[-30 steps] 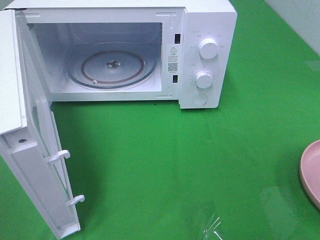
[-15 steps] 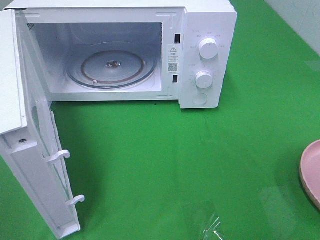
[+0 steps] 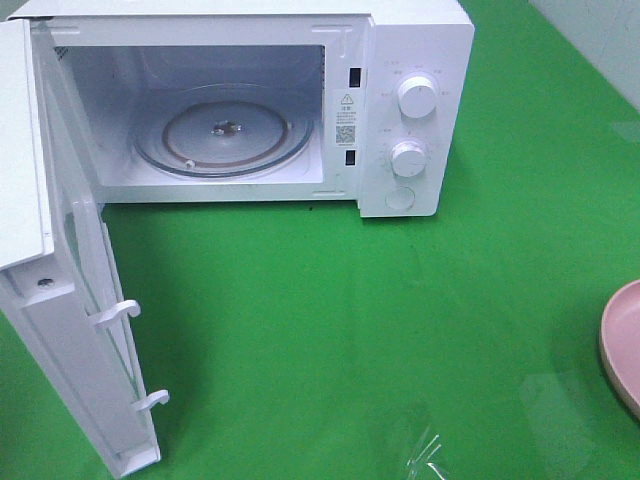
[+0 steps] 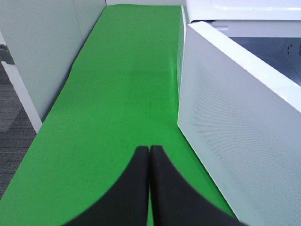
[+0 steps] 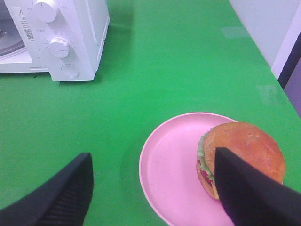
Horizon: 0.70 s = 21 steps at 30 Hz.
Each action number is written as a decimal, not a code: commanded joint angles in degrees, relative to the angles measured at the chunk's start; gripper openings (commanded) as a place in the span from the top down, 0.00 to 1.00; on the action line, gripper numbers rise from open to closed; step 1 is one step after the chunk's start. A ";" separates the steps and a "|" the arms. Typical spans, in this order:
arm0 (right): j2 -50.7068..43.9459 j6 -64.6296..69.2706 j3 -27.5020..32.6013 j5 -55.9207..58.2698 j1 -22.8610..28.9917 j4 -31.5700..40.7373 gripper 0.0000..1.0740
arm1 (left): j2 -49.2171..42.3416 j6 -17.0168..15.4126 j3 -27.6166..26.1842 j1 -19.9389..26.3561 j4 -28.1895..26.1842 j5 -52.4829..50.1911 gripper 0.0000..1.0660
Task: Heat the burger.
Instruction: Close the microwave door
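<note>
Our right claw is open wide and holds nothing. We see its two dark fingers far apart in the right wrist view. It hangs above the green bench. The burger sits on the pink plate, and the plate rests on the bench. The burger is on the side of the plate that is away from the microwave. One claw finger covers a bit of the burger's edge in that view, but we cannot tell if it touches the bun. The other finger is well away from the plate, over bare green bench. The burger has a brown round bun on top, with green lettuce and a bit of red showing at its side.

Our left claw is shut tight, with its two dark fingers pressed together and nothing between them. It hangs over the bench just beside the open white door of the microwave.

From the high camera we see the microwave with its door swung wide open. A round glass tray lies inside it. Only the edge of the pink plate shows there, at the right side, well apart from the microwave. We cannot see the burger or the claws in that view.
</note>
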 commanded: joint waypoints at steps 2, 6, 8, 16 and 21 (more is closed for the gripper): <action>-1.55 -0.57 0.06 -0.80 -0.34 0.06 0.33 | 2.69 -0.34 4.07 0.06 0.06 -10.26 1.00; -1.55 -0.57 0.06 -0.80 -0.34 0.06 0.33 | 4.98 -0.34 9.05 0.06 0.06 -21.20 1.00; -1.55 -0.52 0.06 -0.80 -0.34 0.06 0.33 | 6.07 -0.34 11.06 0.06 0.06 -26.07 1.00; -1.55 -0.52 0.06 -0.80 -0.34 0.06 0.33 | 11.40 -0.34 16.56 0.06 0.06 -42.34 1.00; -1.55 -0.52 0.06 -0.80 -0.34 0.06 0.33 | 19.48 -0.34 19.48 0.06 0.06 -56.21 1.00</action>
